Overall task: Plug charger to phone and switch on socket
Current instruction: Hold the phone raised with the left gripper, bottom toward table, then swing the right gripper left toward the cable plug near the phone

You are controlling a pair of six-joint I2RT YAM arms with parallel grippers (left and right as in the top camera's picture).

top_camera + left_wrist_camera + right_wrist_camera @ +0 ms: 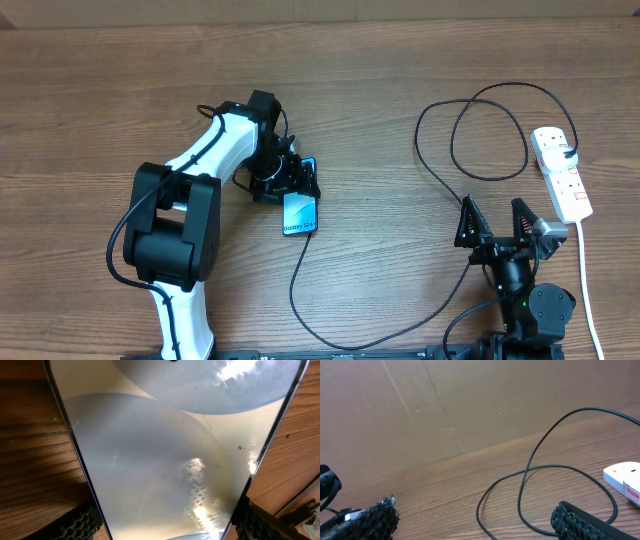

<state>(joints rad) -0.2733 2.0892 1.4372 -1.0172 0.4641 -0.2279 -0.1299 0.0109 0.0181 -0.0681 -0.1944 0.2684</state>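
The phone (301,215) lies on the wooden table with its light blue screen up. My left gripper (289,183) straddles its far half, a pad against each long edge. In the left wrist view the phone (160,455) fills the frame, with black fingers (75,522) pressed to its sides. The charger (300,280), a thin black cable, runs from the phone's near end, down and right, then loops up to a white plug in the socket (562,175). The connector tip is too small to make out. My right gripper (495,228) stands open near the cable loops (530,475), with nothing in it.
A white cord (586,290) runs from the socket toward the table's front edge. A corner of the socket (624,476) shows at the right of the right wrist view. A brown cardboard wall (445,405) stands behind the table.
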